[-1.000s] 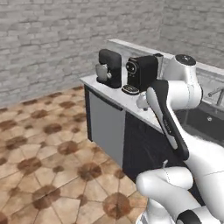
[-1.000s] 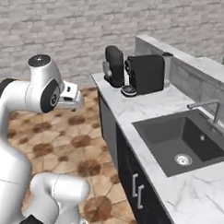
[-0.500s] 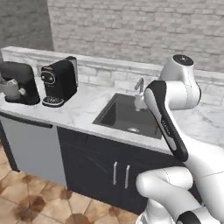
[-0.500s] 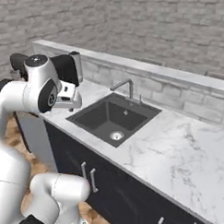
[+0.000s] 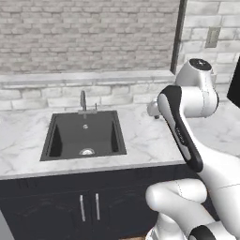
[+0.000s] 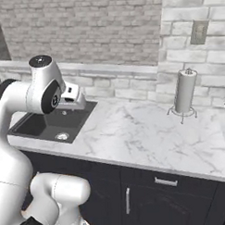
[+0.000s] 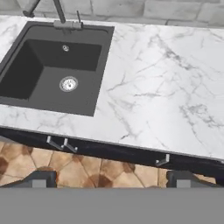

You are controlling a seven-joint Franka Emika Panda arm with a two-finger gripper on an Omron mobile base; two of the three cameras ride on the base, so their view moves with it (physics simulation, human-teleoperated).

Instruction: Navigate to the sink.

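Left of centre in the left base view, the sink is seen set into the counter. The gripper is held released and empty, since driving needs no grasp.

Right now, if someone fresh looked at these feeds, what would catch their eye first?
Probably the black sink, sunk into the white marble counter with a silver drain and a small grey faucet at its back rim. Next, the paper towel holder standing upright on the counter against the brick wall, well right of the sink.
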